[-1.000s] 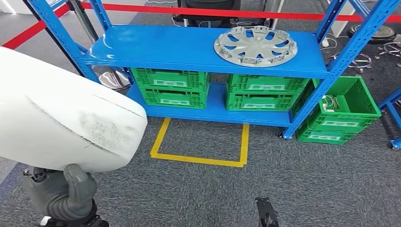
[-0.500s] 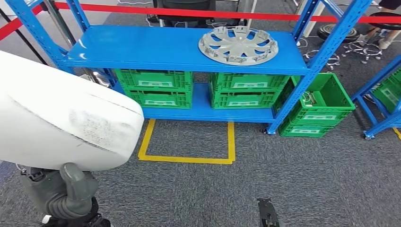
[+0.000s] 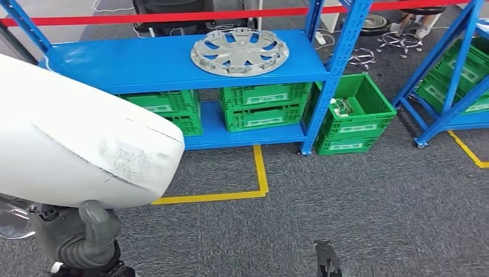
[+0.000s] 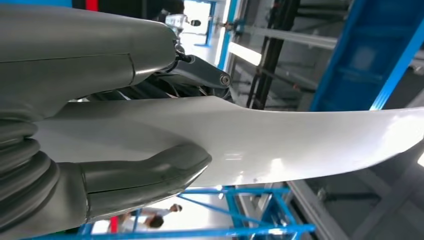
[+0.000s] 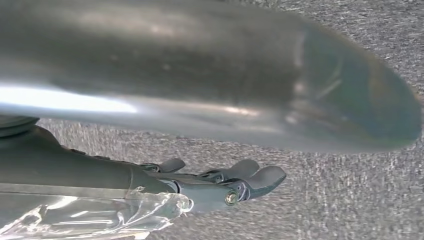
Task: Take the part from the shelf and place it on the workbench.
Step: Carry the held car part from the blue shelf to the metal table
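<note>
At the near left, the left hand grips the big white part from below, thumb pressed on its face, holding it clear of the blue shelf for carrying; the right hand hangs loosely curled, holding nothing.

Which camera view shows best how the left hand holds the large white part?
The left wrist view: the left hand grips the white part with its thumb pressed on one face and its darker fingers on the other. The head view shows only one end of the part, with the thumb below it. In the right wrist view the right hand's own blurred thumb spans the frame.
</note>
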Controlling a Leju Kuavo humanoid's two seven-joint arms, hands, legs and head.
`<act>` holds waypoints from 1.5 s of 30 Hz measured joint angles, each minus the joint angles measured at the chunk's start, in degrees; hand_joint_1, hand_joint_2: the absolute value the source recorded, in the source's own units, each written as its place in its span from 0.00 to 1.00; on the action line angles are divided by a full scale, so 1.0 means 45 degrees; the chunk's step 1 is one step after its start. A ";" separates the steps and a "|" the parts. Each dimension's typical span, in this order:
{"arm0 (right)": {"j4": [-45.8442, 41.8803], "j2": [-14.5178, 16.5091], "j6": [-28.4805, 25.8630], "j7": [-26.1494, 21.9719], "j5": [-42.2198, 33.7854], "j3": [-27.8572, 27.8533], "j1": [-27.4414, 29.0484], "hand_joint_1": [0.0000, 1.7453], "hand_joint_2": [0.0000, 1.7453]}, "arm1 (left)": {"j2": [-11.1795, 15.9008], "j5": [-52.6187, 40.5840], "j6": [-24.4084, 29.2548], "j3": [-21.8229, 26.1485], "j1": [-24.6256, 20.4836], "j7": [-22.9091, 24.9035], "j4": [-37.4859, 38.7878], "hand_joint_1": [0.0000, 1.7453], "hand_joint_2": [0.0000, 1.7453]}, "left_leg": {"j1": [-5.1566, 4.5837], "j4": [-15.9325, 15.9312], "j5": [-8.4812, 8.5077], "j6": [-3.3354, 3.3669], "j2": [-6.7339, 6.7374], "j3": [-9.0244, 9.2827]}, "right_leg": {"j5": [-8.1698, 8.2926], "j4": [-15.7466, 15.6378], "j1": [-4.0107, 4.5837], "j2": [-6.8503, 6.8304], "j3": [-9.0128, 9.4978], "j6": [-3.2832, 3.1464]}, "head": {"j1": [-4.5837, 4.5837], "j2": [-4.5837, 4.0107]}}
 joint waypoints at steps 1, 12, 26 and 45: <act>0.0000 0.0000 0.0001 0.0000 0.0000 -0.0007 0.0003 0.00 0.00 | 0.0010 0.0002 -0.0005 0.0000 0.0007 0.0000 0.0000 1.00 1.00 | 0.0009 0.0849 -0.0313 -0.0021 -0.0103 -0.0446 | 0.0003 0.0000 -0.0011 0.0132 -0.0011 -0.0010 | 0.0004 0.0000; 0.0001 -0.0006 0.0021 -0.0024 0.0032 -0.0045 0.0110 0.00 0.00 | -0.0022 0.0112 -0.0126 -0.0013 0.0006 0.0001 -0.0016 1.00 1.00 | 0.0220 -0.2027 0.1477 0.0341 -0.0962 0.0594 | 0.0028 0.0167 -0.0112 0.1218 -0.0379 0.0548 | 0.0032 0.0000; -0.0001 -0.0005 0.0024 -0.0027 0.0094 -0.0068 0.0003 0.00 0.00 | -0.0036 0.0124 -0.0191 -0.0034 -0.0027 0.0001 -0.0034 1.00 1.00 | -0.0019 -0.2058 0.1220 0.0217 0.0695 0.0901 | -0.0054 0.0153 0.0110 -0.0580 -0.0109 0.0262 | 0.0140 0.0004; 0.0004 -0.0002 0.0073 -0.0015 0.0036 -0.0148 0.0089 0.00 0.00 | -0.0045 0.0094 -0.0172 -0.0057 -0.0039 0.0000 -0.0044 1.00 1.00 | 0.0187 -0.2081 0.1489 0.0574 -0.0489 0.0630 | -0.0649 0.1470 -0.0070 0.0325 -0.1087 0.0680 | 0.0231 0.0005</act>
